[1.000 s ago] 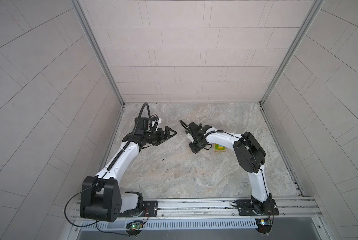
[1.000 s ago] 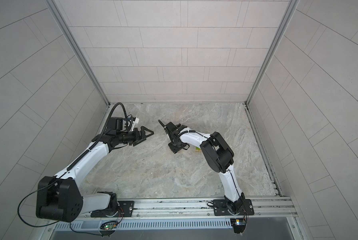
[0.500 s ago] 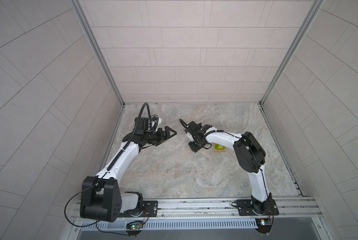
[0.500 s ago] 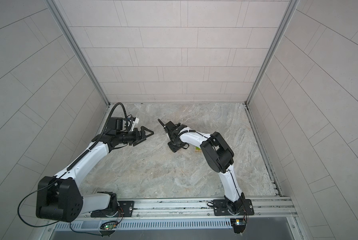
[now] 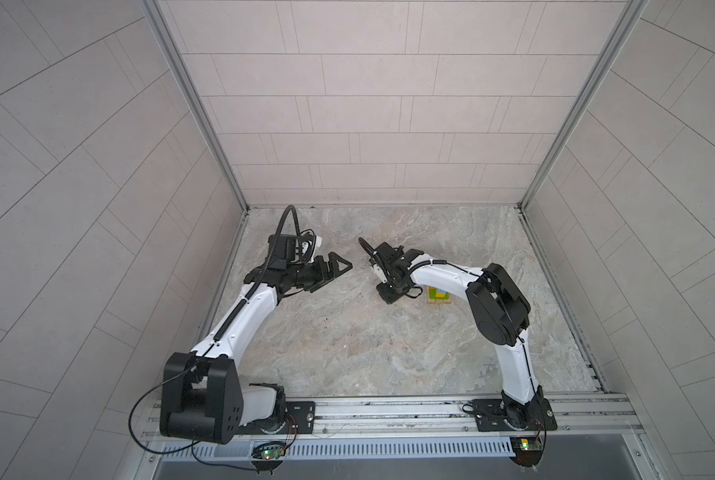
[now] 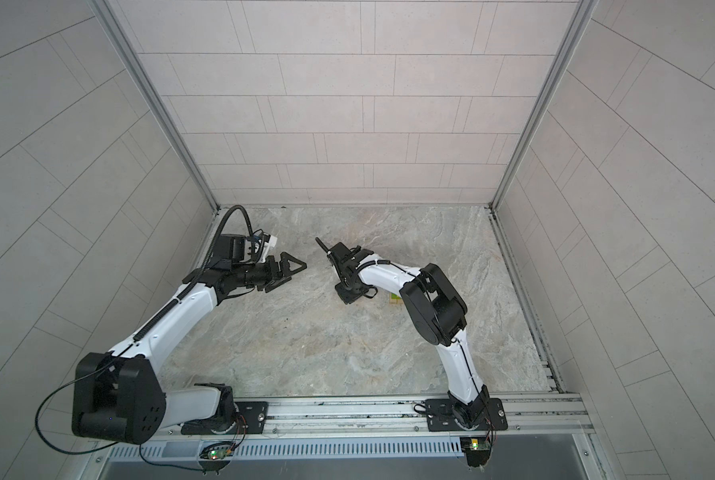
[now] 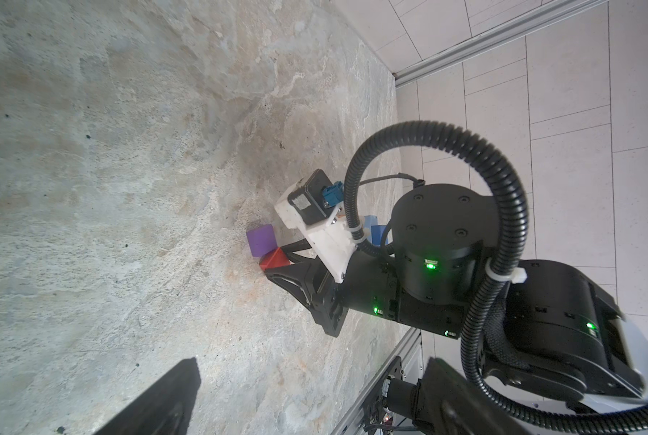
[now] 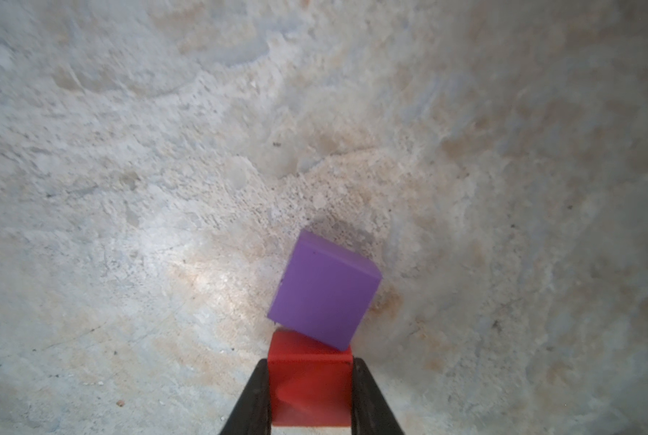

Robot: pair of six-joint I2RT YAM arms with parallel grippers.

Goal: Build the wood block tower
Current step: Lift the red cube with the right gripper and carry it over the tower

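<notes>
The red cube (image 8: 309,388), likely light, hard and smooth, sits on the counter (image 8: 126,188) touching the purple cube (image 8: 324,290), near the part-built tower (image 5: 438,294). Its flat opposite faces suit a pinch. The right hand (image 8: 310,363) grasps it there, having closed in over the last second, while the left hand (image 5: 333,274) hangs released.

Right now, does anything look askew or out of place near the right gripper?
Yes. The purple cube sits turned at an angle, crowding the red cube that the right gripper pinches. Whether the two cubes touch is unclear. Lifting the red one might nudge it.
</notes>
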